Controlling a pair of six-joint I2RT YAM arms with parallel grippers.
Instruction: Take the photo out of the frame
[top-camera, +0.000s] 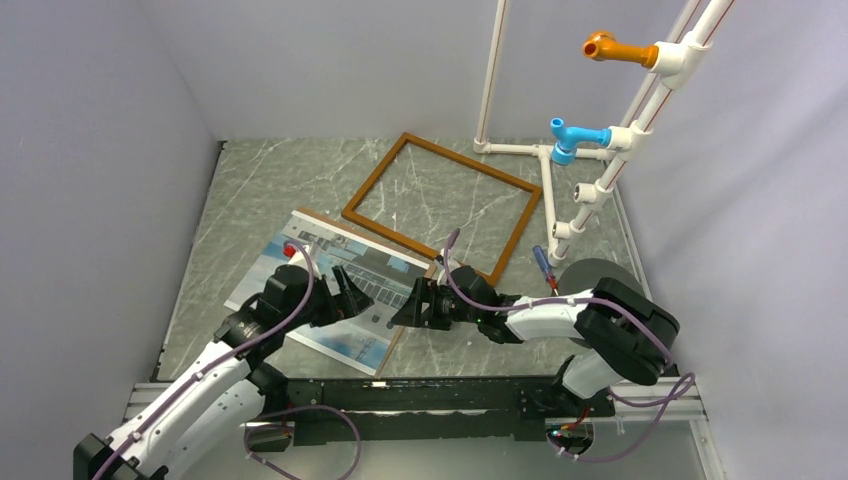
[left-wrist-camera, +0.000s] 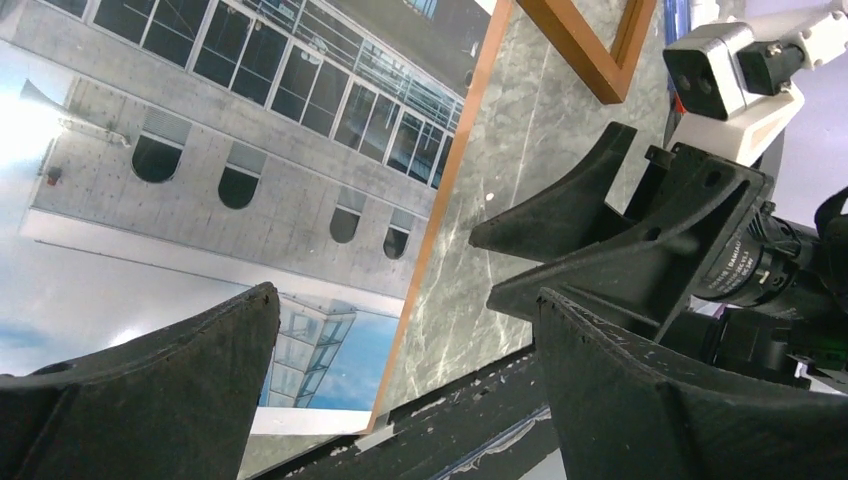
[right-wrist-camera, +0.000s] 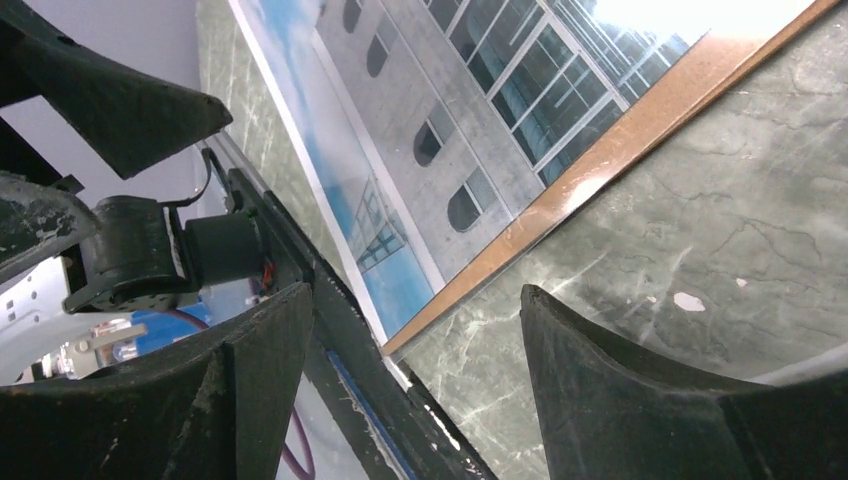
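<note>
Photo: one, flat on table, just beside one frame. Both arms reach low; left gripper and right gripper face each other across its right edge, spread wide, holding nothing.

Grey marbled tabletop, pale walls, prob. lit overhead.

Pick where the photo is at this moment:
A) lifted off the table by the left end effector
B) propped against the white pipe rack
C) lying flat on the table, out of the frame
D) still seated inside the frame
C: the photo lies flat on the table, and the frame sits farther back with bare marble showing through its centre.
</note>
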